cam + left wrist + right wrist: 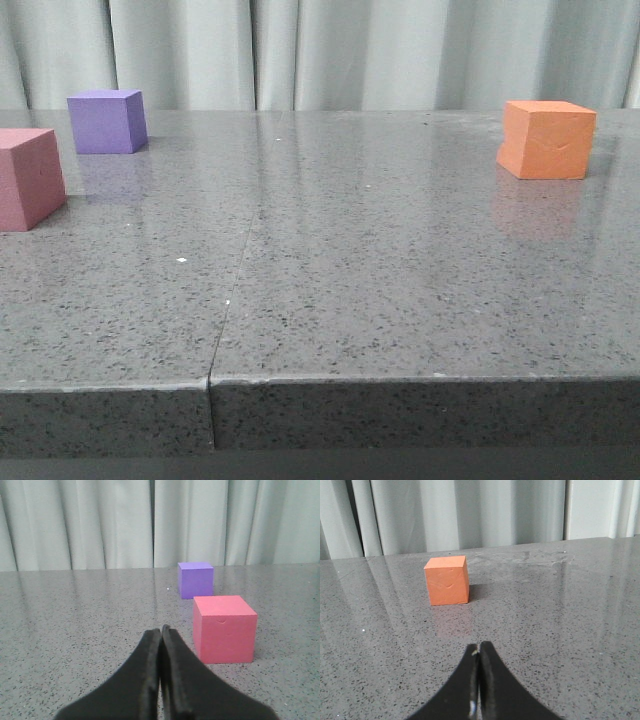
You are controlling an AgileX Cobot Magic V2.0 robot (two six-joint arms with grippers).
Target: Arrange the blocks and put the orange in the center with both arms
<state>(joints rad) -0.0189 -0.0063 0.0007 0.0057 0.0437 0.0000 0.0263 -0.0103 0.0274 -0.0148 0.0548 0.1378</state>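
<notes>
The orange cube [547, 139] with a creased face sits at the far right of the table; it also shows in the right wrist view [447, 580]. The purple cube [106, 121] sits at the far left, and the pink-red cube [28, 178] sits nearer, at the left edge of the view. Both show in the left wrist view: purple [195, 579], pink-red [224, 628]. My left gripper [161, 628] is shut and empty, short of the pink-red cube and to one side. My right gripper [480, 647] is shut and empty, well short of the orange cube. Neither gripper shows in the front view.
The grey speckled stone table [330, 270] has a seam [232, 300] running from its front edge toward the back. Pale curtains [330, 50] hang behind the table.
</notes>
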